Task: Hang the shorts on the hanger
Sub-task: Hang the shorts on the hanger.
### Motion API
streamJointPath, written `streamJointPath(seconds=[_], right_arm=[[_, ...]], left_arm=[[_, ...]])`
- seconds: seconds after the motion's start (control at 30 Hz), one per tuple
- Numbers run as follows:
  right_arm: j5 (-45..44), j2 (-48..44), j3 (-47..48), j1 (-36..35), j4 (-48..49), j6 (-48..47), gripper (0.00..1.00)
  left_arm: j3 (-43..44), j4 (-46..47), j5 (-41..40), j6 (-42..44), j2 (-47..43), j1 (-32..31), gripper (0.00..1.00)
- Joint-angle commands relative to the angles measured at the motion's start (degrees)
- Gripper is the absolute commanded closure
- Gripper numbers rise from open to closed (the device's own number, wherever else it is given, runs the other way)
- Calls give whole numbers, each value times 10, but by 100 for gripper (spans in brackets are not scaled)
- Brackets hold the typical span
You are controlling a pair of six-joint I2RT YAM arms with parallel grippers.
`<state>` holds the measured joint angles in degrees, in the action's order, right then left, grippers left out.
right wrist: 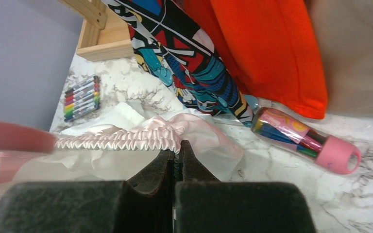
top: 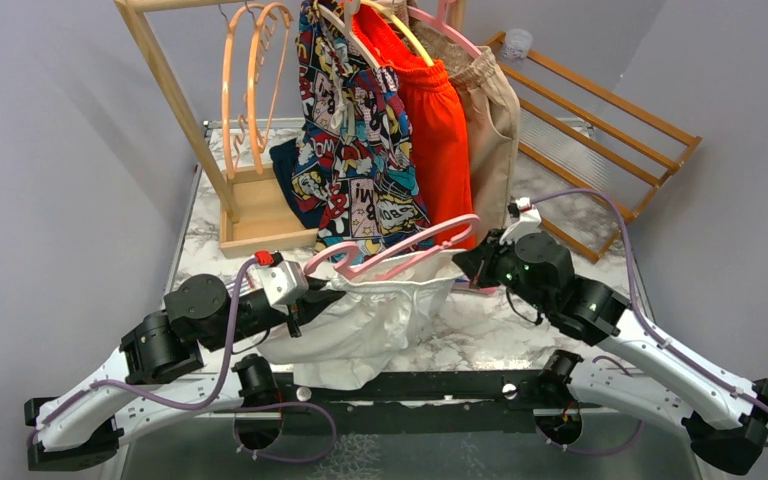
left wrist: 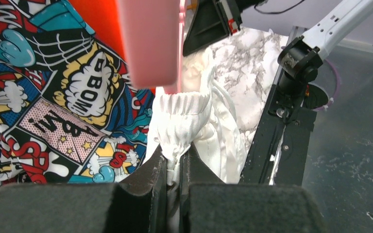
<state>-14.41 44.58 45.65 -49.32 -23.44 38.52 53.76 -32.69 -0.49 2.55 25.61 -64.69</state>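
The white shorts [top: 365, 325] hang between my two grippers above the marble table. The light-pink hanger [top: 400, 250] lies across their gathered waistband. My left gripper [top: 300, 318] is shut on the left end of the waistband [left wrist: 182, 116]; the pink hanger [left wrist: 148, 43] shows blurred just above it. My right gripper [top: 472, 266] is shut on the right end of the waistband [right wrist: 126, 138], stretched out to the left. The hanger [right wrist: 14, 138] is a blurred pink bar at the left of the right wrist view.
A wooden rack [top: 175, 100] stands at the back with orange hangers [top: 250, 90], comic-print shorts [top: 355, 140], orange-red shorts [top: 435, 130] and a beige garment [top: 490, 115]. A marker tube [right wrist: 303, 138] and a marker pack [right wrist: 81, 97] lie on the table. A wooden slatted frame [top: 600, 120] leans back right.
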Motion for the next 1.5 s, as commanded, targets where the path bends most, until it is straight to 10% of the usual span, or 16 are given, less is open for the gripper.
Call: streamJointPath(seconds=[0.0, 1.47], right_arm=[[-63, -14, 33, 9, -70, -52, 99], [-105, 52, 229, 8, -215, -261, 99]], left_arm=[[-3, 0, 2, -19, -10, 0, 100], [-1, -43, -8, 6, 102, 0, 100]])
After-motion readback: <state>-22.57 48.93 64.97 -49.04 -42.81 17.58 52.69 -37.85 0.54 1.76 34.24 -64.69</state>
